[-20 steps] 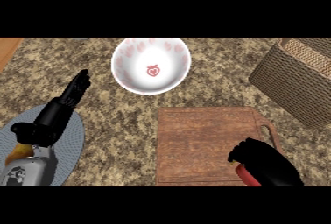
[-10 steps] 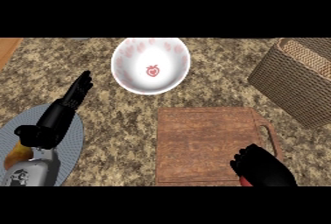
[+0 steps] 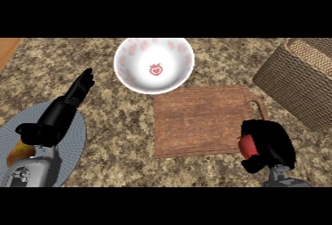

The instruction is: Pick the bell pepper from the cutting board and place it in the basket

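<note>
Brown wooden cutting board (image 3: 198, 121) at centre of a speckled stone tabletop (image 3: 123, 114), its handle loop on the right-hand edge, pointing toward the basket (image 3: 299, 81). Its upper surface is bare. Basket: woven wicker, upper right, partly cut off by the view's edge, standing well apart from the board's body but near the handle. Bowl (image 3: 154, 64): white, with red strawberry motifs around its inner wall and one at the bottom; it stands just above the board's upper left corner, overlapping that corner in this view.

Right hand (image 3: 267, 145): black, at the lower right, positioned at the board's right edge just below the handle. Its fingers are curled around the red bell pepper (image 3: 246, 146), of which only a small patch shows on the hand's left side; the rest is hidden by the hand. Whether the pepper touches the board or is raised off it cannot be told from this angle. The pepper lies outside the basket, at the board's right margin.

Left hand (image 3: 65, 110): black, at the left of the view, fingers straight and held together, pointing up and to the right toward the bowl, holding nothing. It lies over a pale blue-grey plate (image 3: 74, 145) at the lower left. An orange object shows beside the grey forearm at the plate's left; its identity cannot be told.
</note>
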Tool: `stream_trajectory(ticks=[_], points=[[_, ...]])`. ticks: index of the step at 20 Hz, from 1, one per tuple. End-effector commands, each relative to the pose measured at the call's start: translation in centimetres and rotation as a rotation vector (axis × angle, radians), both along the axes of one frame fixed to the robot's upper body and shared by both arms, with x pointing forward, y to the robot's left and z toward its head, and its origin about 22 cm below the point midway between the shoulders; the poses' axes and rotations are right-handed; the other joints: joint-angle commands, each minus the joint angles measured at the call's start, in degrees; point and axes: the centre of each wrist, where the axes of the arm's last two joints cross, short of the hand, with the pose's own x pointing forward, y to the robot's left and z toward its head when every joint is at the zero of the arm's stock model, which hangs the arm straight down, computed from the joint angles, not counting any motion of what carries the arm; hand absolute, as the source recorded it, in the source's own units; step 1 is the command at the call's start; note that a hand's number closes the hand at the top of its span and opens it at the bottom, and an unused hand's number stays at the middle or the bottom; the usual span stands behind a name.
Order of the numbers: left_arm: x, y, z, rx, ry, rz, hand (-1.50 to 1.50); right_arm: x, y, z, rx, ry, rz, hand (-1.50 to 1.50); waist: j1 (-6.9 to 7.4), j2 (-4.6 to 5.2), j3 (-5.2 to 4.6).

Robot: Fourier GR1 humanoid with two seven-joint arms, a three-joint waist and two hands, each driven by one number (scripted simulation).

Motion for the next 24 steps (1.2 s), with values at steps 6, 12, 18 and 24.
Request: stream_trajectory(ticks=[6, 12, 18, 24], points=[[0.3, -1.0, 0.3, -0.009, 0.007, -0.06, 0.0, 7.3, 5.1, 6.1, 0.41, -0.229, -0.387, 1.5, 3.39, 0.12, 0.71], [0.3, -0.3, 0.3, 0.004, 0.014, -0.031, 0.0, 8.3, 9.8, 11.6, 0.603, -0.611, -0.372, 1.5, 2.15, -0.3, 0.56], [0.9, -0.5, -0.4, -0.011, 0.027, 0.01, 0.0, 6.6, 13.4, 17.1, 0.647, -0.688, -0.418, 1.5, -0.63, -0.63, 0.5], [-0.2, -0.7, -1.1, -0.003, 0.017, 0.022, 0.0, 9.8, 11.5, 21.1, 0.507, -0.693, -0.543, 1.5, -0.75, -0.58, 0.5]])
